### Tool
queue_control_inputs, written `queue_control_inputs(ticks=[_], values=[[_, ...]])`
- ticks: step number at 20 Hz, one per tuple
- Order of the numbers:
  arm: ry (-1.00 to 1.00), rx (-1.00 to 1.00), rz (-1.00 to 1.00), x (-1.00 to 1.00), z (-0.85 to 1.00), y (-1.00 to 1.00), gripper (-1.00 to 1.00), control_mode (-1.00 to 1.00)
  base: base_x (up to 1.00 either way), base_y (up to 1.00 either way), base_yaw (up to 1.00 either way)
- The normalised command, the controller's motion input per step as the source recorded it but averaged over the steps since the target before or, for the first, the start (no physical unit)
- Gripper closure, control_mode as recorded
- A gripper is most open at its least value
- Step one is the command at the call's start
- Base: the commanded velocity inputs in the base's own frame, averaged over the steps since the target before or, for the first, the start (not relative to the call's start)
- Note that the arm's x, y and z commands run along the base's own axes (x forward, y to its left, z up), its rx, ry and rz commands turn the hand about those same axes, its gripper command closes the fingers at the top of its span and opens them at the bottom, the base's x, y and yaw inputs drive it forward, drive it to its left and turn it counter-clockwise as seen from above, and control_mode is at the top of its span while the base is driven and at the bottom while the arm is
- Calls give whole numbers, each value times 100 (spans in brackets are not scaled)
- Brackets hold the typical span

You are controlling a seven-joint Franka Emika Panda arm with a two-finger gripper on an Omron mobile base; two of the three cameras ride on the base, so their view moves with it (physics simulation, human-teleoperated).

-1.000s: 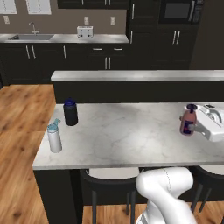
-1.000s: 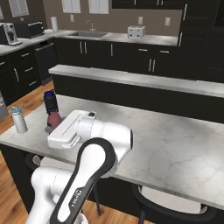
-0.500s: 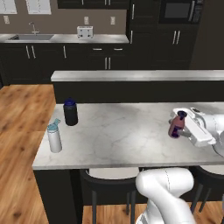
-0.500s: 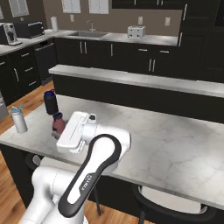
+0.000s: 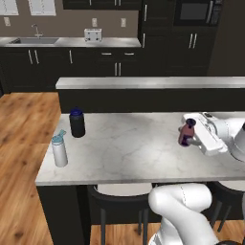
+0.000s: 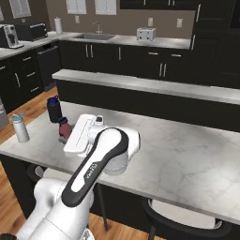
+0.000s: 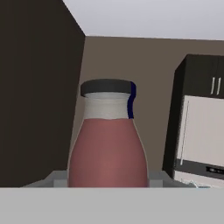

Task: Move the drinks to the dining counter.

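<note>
The tiny purple-red bottle (image 5: 186, 134) with a dark cap hangs slightly tilted well above the level of the dining counter (image 5: 134, 148), and my gripper (image 5: 191, 139) is shut on it. The same bottle (image 7: 108, 144) rises close up between the fingertips in the hand view. From the right base view the bottle (image 6: 64, 129) pokes out left of my white hand. The wide black bottle (image 5: 77, 123) with a blue cap stands on the counter's left part. The slim white-grey bottle (image 5: 59, 150) stands near the left front corner.
A higher marble ledge (image 5: 143, 82) runs along the counter's far side. Black stools (image 5: 119, 196) sit under the near edge. The back worktop carries a white toaster (image 5: 93, 34) and a sink (image 5: 28, 40). A coffee machine (image 6: 7, 35) stands far left.
My gripper has carried the purple-red bottle leftward over the counter, and the bottle now leans instead of standing upright. The other two bottles have not moved.
</note>
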Motion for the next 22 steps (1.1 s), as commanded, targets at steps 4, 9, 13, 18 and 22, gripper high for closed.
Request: queue_control_inputs(ticks=[4,9,13,18,22], values=[[0,-15,-4,27,-5,18,100,-100,0,0,0],[1,-4,-2,30,-13,9,100,-100,0,0,0],[0,2,0,14,-34,-2,100,-100,0,0,0],[0,1,-9,0,-44,-5,100,-100,0,0,0],[-6,0,-14,0,-33,0,100,-100,0,0,0]])
